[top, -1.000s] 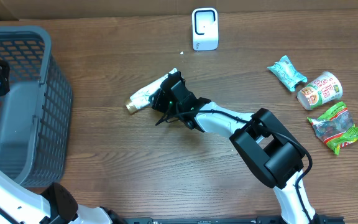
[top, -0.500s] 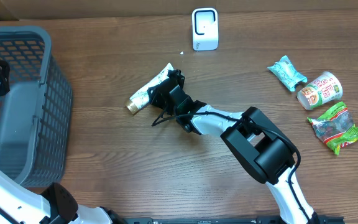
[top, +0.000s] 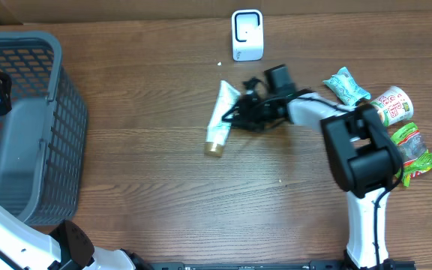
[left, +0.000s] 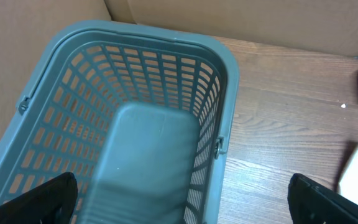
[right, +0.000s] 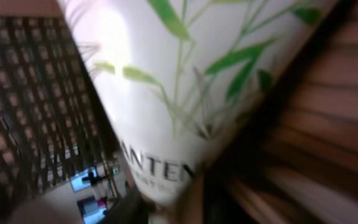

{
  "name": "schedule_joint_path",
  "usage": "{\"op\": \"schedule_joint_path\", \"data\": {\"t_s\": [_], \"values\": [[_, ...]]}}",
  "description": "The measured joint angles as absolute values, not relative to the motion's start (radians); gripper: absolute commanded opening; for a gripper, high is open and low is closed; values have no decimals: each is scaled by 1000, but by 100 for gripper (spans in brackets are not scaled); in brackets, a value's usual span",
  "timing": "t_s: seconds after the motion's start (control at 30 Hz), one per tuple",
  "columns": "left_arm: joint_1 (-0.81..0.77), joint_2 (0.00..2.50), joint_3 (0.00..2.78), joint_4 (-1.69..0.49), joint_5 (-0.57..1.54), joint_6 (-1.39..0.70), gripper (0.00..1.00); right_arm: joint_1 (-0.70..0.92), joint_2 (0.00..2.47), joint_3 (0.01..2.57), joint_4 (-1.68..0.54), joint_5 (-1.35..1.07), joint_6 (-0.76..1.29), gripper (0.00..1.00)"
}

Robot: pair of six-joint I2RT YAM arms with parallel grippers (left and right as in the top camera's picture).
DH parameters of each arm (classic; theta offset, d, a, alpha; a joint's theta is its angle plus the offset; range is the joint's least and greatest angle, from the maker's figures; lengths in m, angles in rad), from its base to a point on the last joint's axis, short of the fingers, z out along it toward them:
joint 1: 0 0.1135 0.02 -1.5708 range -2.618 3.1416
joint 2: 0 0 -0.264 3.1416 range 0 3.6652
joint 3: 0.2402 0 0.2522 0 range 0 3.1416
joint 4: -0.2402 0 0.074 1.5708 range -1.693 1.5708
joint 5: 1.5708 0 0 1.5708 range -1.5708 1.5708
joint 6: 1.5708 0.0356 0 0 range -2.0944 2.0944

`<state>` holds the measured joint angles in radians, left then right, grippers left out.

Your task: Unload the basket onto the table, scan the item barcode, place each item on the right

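A: What stood largest on the desk (top: 126,195)?
B: A grey basket (top: 21,135), with the left hand (left: 182,196) spread wide above it.
A: And the tube (top: 220,116)?
B: It was mid-desk near the white scanner (top: 247,35), cap pointing away from it, its middle pinched by the right hand (top: 236,114).

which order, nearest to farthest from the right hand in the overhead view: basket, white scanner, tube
1. tube, held in the right hand, mid-table
2. white scanner, at the back edge
3. basket, far left
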<state>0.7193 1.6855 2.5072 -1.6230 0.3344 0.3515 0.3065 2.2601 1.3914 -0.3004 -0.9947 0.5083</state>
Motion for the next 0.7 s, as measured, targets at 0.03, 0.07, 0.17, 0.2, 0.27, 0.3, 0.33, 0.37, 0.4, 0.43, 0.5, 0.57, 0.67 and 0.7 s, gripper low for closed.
{"op": "schedule_joint_path", "data": {"t_s": [0.03, 0.07, 0.17, 0.2, 0.27, 0.3, 0.33, 0.37, 0.4, 0.43, 0.5, 0.57, 0.67, 0.7], "values": [[719, 1686, 2507, -1623, 334, 352, 100, 275, 2260, 1389, -337, -1011, 467, 70], [719, 1686, 2507, -1623, 334, 352, 100, 242, 2260, 1387, -370, -1039, 424, 74], [719, 1686, 2507, -1623, 334, 352, 100, 176, 2228, 1397, -532, -1019, 324, 83], [719, 1686, 2507, -1623, 334, 352, 100, 174, 2206, 1398, -572, -982, 307, 85], [719, 1686, 2507, -1623, 334, 352, 100, 178, 2151, 1406, -666, -849, 278, 93], [719, 1686, 2507, -1623, 334, 352, 100, 188, 2106, 1417, -728, -743, 269, 99], [719, 1686, 2507, -1623, 334, 352, 100, 199, 2083, 1426, -752, -686, 261, 100], [719, 1686, 2507, -1623, 334, 352, 100, 216, 2054, 1438, -782, -610, 258, 100], [719, 1686, 2507, -1623, 334, 352, 100, 245, 2022, 1454, -807, -524, 263, 100], [719, 1686, 2507, -1623, 334, 352, 100, 274, 1997, 1465, -817, -456, 276, 100], [719, 1686, 2507, -1623, 334, 352, 100, 380, 1947, 1502, -817, -248, 323, 100], [719, 1686, 2507, -1623, 334, 352, 100, 479, 1931, 1514, -790, -94, 364, 100], [719, 1686, 2507, -1623, 334, 352, 99, 606, 1935, 1515, -740, 102, 422, 100], [719, 1686, 2507, -1623, 334, 352, 100, 630, 1936, 1515, -725, 146, 435, 100]]}}
